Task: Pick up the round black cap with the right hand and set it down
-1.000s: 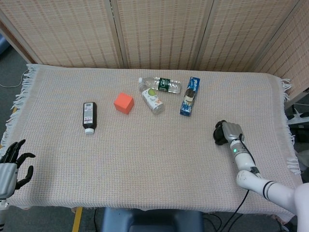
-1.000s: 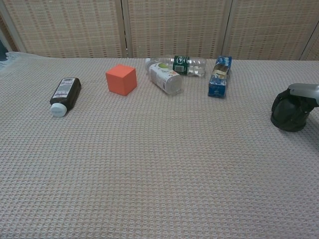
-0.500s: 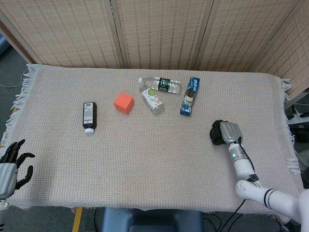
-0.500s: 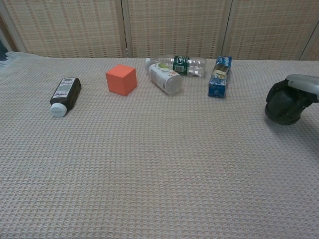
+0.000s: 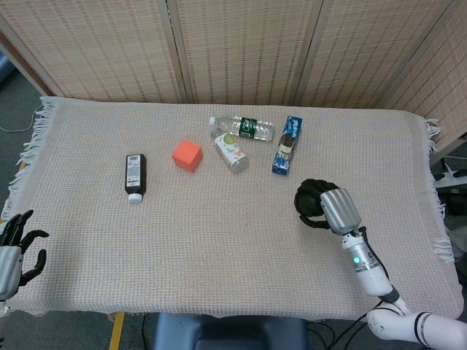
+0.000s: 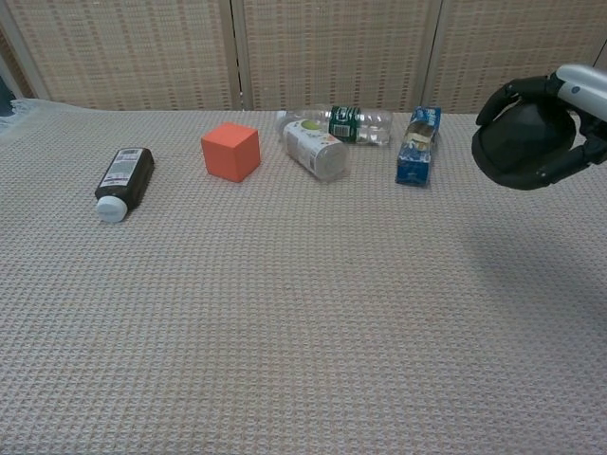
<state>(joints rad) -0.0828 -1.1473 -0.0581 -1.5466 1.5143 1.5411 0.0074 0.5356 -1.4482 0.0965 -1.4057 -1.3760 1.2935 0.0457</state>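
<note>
Round black cap (image 6: 520, 144) is gripped by the right hand (image 5: 326, 205), apparently clear of the surface (image 5: 219, 240), at about four o'clock from the blue carton (image 5: 287, 144). The carry step seems under way; lowering and release are called for next. Counted: three bottles, one orange cube (image 5: 187, 155), one carton. The left hand (image 5: 14, 248) rests released at eight o'clock.

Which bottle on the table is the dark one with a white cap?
The dark bottle lying alone on the left side. The other two, the clear water bottle and the small white-labelled bottle, lie together beside the orange cube.
</note>
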